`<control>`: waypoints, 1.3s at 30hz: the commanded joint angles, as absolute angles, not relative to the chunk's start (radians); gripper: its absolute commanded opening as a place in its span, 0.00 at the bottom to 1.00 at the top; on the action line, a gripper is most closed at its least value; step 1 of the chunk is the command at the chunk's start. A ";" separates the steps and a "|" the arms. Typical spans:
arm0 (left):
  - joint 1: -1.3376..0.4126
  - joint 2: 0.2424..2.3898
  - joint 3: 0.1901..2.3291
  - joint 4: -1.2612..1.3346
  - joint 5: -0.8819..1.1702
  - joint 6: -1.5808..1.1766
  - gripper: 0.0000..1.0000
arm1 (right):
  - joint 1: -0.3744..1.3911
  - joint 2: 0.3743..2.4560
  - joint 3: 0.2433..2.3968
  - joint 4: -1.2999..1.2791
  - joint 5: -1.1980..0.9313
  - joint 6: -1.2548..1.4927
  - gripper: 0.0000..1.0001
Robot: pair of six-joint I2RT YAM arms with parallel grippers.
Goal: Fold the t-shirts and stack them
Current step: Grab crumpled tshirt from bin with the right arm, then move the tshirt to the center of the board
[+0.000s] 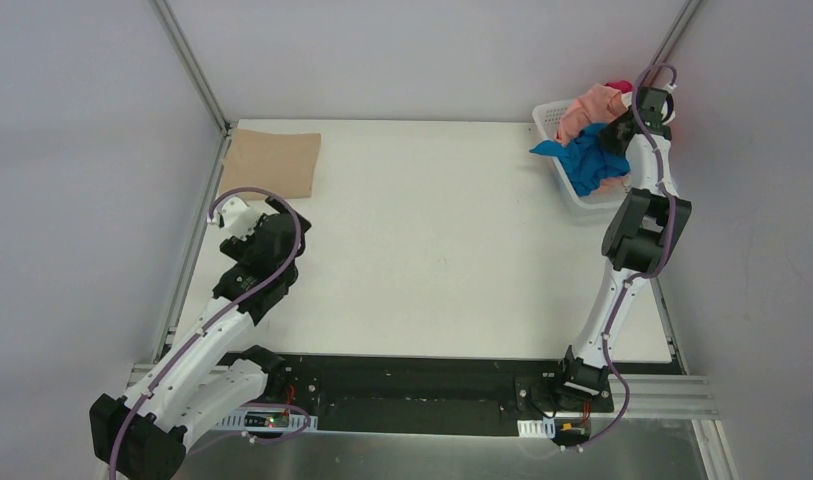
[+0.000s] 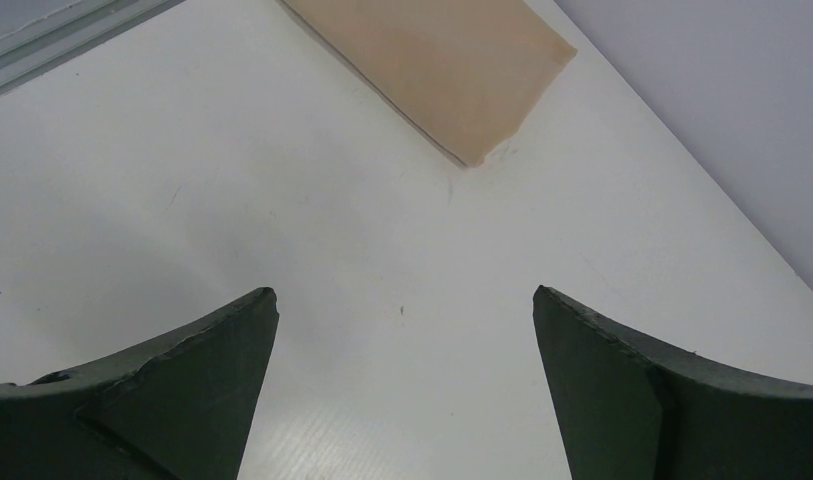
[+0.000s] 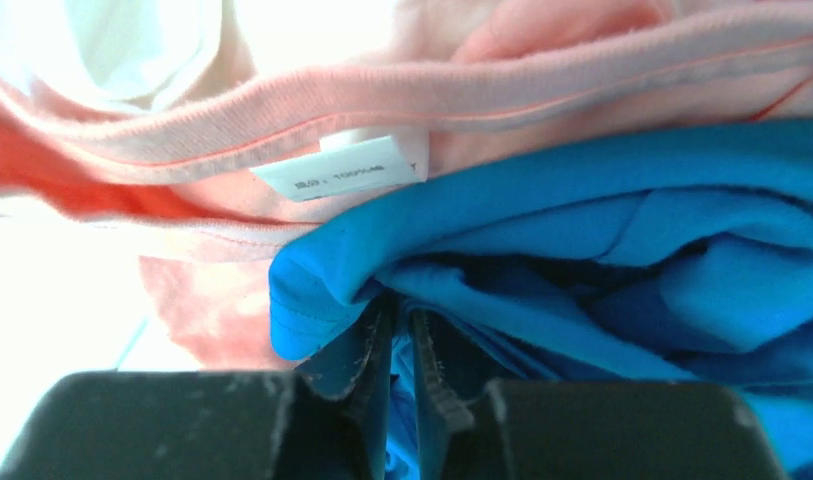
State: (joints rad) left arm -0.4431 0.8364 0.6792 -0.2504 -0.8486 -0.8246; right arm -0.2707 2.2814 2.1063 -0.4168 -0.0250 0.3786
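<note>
Right gripper [image 3: 400, 325] pinches the blue shirt [image 3: 602, 220] at the basket [image 1: 545, 118], seemingly by a thin fold. Left gripper [image 2: 405, 300] gapes wide near the tan shirt [image 2: 437, 60].

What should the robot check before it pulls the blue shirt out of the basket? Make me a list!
1. Right gripper shut on the blue shirt: ok, it pinches a fold.
2. Only blue cloth in the pinch: ok in the wrist view.
3. Pink shirt free of the blue one: cannot tell; they touch, piled together in the basket.
4. Room to lay it on the table: ok, the middle is bare.
5. Left gripper open and ready: ok, it holds nothing.
6. Tan shirt out of the way: ok, folded at the far left corner.
</note>
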 commanded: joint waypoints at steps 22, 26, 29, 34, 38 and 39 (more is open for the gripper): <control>-0.435 0.601 0.618 -0.310 -0.722 -0.758 0.99 | -0.190 1.647 2.074 -0.331 -0.167 0.314 0.00; -0.434 0.588 0.618 -0.326 -0.698 -0.754 0.99 | -0.124 1.575 2.086 -0.277 -0.252 0.338 0.00; -0.434 0.579 0.619 -0.340 -0.681 -0.752 0.99 | -0.043 1.543 2.086 -0.264 -0.357 0.346 0.00; -0.434 0.549 0.628 -0.386 -0.664 -0.746 0.99 | 0.152 1.548 2.102 -0.273 -0.534 0.332 0.00; -0.434 0.517 0.648 -0.449 -0.664 -0.754 0.99 | 0.307 1.634 2.212 -0.319 -0.663 0.312 0.00; -0.434 0.509 0.654 -0.467 -0.665 -0.756 0.99 | 0.339 1.658 2.243 -0.327 -0.699 0.308 0.00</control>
State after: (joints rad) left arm -0.4431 0.5415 0.6239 -0.3878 -0.6754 -0.7670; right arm 0.2382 1.6085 2.1113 -0.3653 -0.4995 0.3283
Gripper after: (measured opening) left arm 0.990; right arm 0.019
